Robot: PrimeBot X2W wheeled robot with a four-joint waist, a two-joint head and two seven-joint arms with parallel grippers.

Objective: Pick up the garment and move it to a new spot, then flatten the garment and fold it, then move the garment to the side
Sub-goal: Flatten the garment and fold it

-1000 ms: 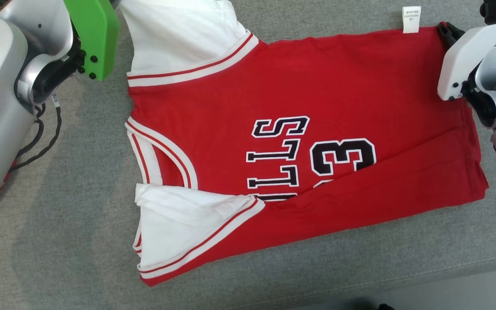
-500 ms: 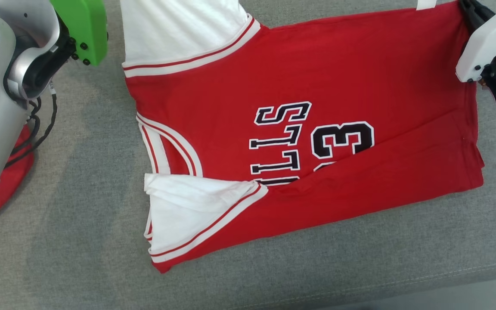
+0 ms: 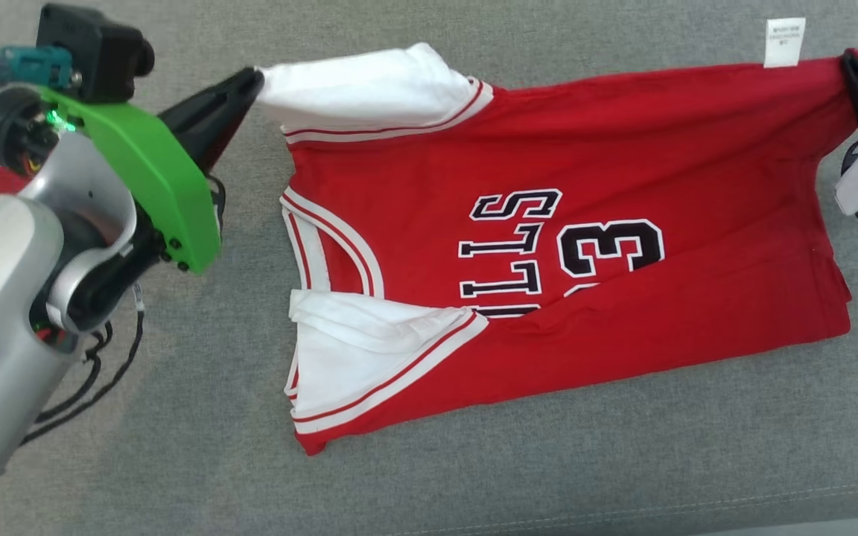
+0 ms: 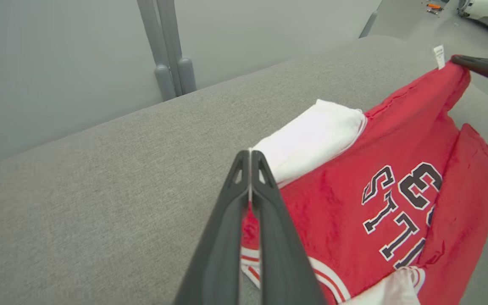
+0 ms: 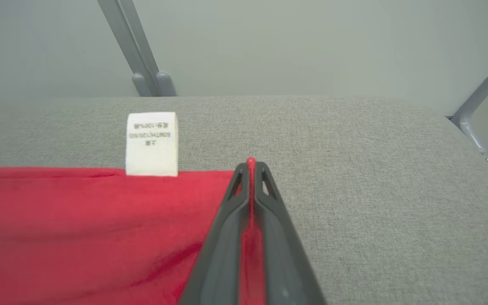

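Red jersey (image 3: 585, 156): spread on the grey padded surface (image 3: 138, 461) across the middle and right of the head view, neck opening leftward. Its lower edge is folded up over part of the black lettering (image 3: 507, 249).
Upper white sleeve (image 3: 369, 85): bunched at upper centre-left.
Lower white sleeve (image 3: 354, 357): rumpled, low centre-left.
Left gripper (image 3: 254, 78): upper left, fingers pressed together on the upper sleeve's tip.
Right gripper (image 3: 850, 63): upper right edge, fingers clamped on the red hem corner.
Care label (image 3: 784, 42): white, poking past the top edge, just beside the right gripper.
Behind: grey metal posts (image 4: 163, 51) against a pale wall.
In the way: green bracket (image 3: 153, 179) and black cables (image 3: 94, 372) cover the surface at left.
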